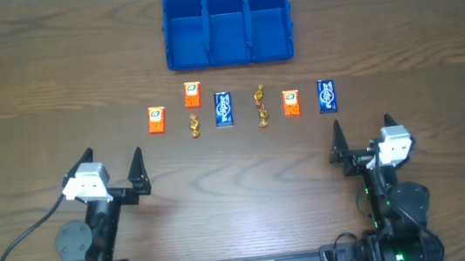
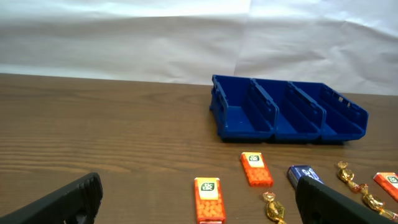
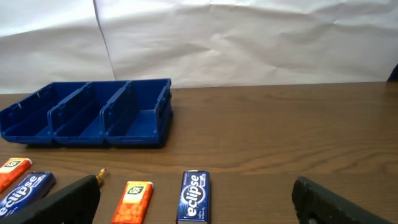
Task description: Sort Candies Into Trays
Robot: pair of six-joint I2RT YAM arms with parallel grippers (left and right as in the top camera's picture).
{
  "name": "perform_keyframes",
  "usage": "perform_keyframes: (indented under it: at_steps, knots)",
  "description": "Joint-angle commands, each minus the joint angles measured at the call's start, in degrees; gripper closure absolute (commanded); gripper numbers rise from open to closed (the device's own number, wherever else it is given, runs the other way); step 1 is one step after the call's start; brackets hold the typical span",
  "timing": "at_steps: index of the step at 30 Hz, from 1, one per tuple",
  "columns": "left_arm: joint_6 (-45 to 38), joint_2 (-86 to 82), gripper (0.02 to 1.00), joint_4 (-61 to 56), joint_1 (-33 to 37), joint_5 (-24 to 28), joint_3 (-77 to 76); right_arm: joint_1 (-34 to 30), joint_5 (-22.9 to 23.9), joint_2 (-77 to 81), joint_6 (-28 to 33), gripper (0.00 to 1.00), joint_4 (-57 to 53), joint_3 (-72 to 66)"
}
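- Candies (image 1: 224, 108) lay in a row on the tabletop (image 1: 34, 83), near the empty blue tray (image 1: 231, 58).
- Two small gold sweets (image 1: 259, 97) seemingly almost touched; one grasp could catch both and mis-bin them.
- Left claw (image 1: 112, 152) and right claw (image 1: 361, 122) stood wide, empty, short of the row.

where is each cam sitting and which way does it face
Top view: fixed overhead, looking down at the table; the left end effector and right end effector, both open, near the bottom edge.
Left wrist view: on the left wrist, low, facing across the candies to the blue tray; own fingers at the bottom corners.
Right wrist view: on the right wrist, low, facing the same tray and candies; own fingers at the bottom corners.
Shared: all three show the tray and candies.
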State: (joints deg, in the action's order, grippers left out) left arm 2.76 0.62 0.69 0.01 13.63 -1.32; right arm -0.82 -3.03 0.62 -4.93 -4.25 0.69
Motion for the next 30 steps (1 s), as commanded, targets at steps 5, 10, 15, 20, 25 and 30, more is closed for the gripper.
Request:
perform_keyframes:
  at_steps: [5, 10, 15, 20, 25, 30]
  knots:
    - [0.02, -0.31, 0.02, 2.32, 0.31, 1.25, 1.05, 0.15, -0.07, -0.48, 0.72, 0.003, -0.15, -0.26]
    - [0.02, -0.31, 0.023, 2.32, 0.31, 1.25, 1.05, 0.15, -0.07, -0.48, 0.72, 0.003, -0.15, -0.26]
    - [0.0, -0.31, 0.02, 2.32, 0.31, 1.22, 1.05, 0.15, -0.07, -0.48, 0.72, 0.003, -0.15, -0.26]
    - [0.0, -0.31, 0.023, 2.32, 0.31, 1.22, 1.05, 0.15, -0.07, -0.48, 0.72, 0.003, -0.15, -0.26]
    - [-0.02, -0.31, 0.02, 2.34, 0.31, 1.03, 1.05, 0.15, -0.07, -0.48, 0.72, 0.003, -0.15, -0.26]
    - [-0.24, -0.31, 0.02, 2.34, 0.31, 0.33, 1.05, 0.15, -0.09, -0.48, 0.72, 0.003, -0.15, -0.26]
